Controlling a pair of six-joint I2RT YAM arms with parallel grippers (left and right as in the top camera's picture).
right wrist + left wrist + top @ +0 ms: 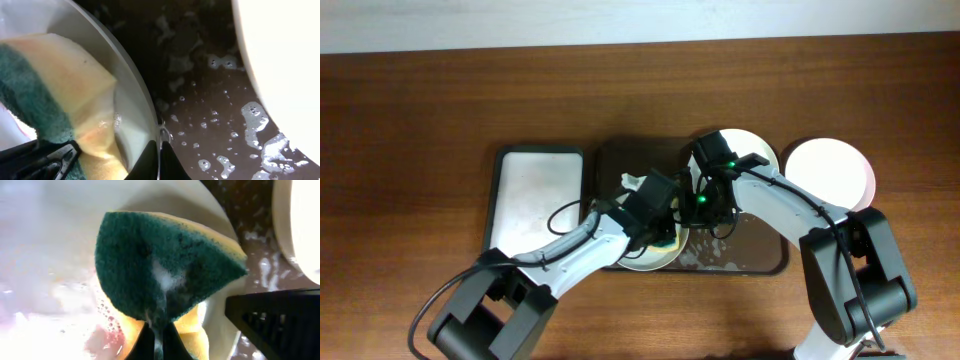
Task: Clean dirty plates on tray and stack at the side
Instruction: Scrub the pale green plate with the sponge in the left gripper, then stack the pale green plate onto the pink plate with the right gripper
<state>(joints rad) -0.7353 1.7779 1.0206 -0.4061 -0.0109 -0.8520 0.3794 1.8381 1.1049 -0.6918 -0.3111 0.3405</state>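
Centrally on the tabletop, somewhat toward the near edge: the dark brown tray (760, 255), wet and flecked with foam. On its near-left part, the pale green plate (645, 263), soapy, with a faint reddish smear beside the suds. Left gripper (159, 342) clenched on a green-and-yellow sponge (165, 265), laid against that plate's face. Right gripper (159, 152) pinched onto the same plate's rim. At the tray's far-right part, the white plate (758, 148). Just beyond, toward the right edge and off the tray, the pinkish-white plate (835, 170). Toward the left edge, just beside the brown tray, a smaller white tray (535, 200).
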